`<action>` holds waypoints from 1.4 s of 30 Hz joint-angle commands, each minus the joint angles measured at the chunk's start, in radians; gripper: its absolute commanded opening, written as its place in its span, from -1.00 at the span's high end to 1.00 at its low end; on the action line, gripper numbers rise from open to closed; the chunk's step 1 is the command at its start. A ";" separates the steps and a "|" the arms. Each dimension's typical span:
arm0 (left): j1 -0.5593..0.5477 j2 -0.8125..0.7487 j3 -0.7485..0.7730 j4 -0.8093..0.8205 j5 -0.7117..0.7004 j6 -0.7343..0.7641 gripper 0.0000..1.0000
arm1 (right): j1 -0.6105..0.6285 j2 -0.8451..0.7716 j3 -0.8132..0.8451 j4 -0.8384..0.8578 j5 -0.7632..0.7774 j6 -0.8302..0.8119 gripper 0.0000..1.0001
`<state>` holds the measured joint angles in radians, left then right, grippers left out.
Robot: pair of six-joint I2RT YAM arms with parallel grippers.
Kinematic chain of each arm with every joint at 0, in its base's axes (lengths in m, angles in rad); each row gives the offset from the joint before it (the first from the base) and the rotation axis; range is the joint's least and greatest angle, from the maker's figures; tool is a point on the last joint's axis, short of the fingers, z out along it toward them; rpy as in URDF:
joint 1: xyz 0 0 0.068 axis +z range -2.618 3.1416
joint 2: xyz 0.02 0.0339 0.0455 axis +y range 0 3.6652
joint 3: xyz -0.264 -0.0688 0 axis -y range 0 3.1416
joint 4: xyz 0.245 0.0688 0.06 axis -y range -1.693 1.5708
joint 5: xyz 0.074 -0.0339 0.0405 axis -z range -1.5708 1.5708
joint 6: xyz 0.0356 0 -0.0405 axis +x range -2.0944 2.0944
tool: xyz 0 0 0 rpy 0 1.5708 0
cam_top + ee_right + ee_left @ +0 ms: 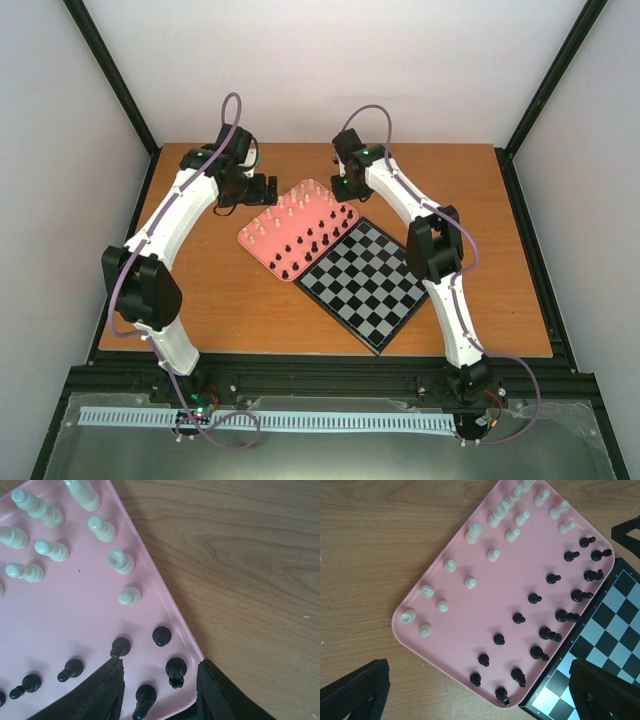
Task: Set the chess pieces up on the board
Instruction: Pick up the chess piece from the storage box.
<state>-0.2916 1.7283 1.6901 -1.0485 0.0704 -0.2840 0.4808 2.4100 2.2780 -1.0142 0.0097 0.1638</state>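
Note:
The black-and-grey board (370,285) lies bare at the table's middle, and its corner shows in the left wrist view (615,625). All pieces stand in a pink tray (262,240) touching the board's far-left edge. The cream pieces (470,582) fill the tray's far half and the black pieces (535,598) fill the half beside the board. My left gripper (265,190) is open and empty above the tray's left side (480,700). My right gripper (342,185) is open low over the tray's far-right corner (160,680). A black crowned piece (175,671) stands between its fingers, untouched.
The tray's rim (165,605) rises beside the right gripper's outer finger (217,692). A second black piece (143,700) stands near its inner finger (102,692). Bare wooden table (470,200) lies right of the tray, and black frame posts stand at the corners.

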 commanded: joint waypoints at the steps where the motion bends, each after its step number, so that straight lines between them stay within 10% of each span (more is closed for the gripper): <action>1: 0.005 0.017 -0.005 -0.006 -0.011 0.005 -1.00 | -0.015 0.002 -0.016 -0.013 -0.057 0.010 0.20; 42: 0.004 0.064 0.020 -0.020 -0.023 0.006 -1.00 | -0.044 0.078 -0.060 -0.038 -0.109 -0.026 0.41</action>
<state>-0.2916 1.7832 1.6810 -1.0550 0.0547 -0.2840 0.4442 2.4691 2.2070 -1.0435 -0.0914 0.1432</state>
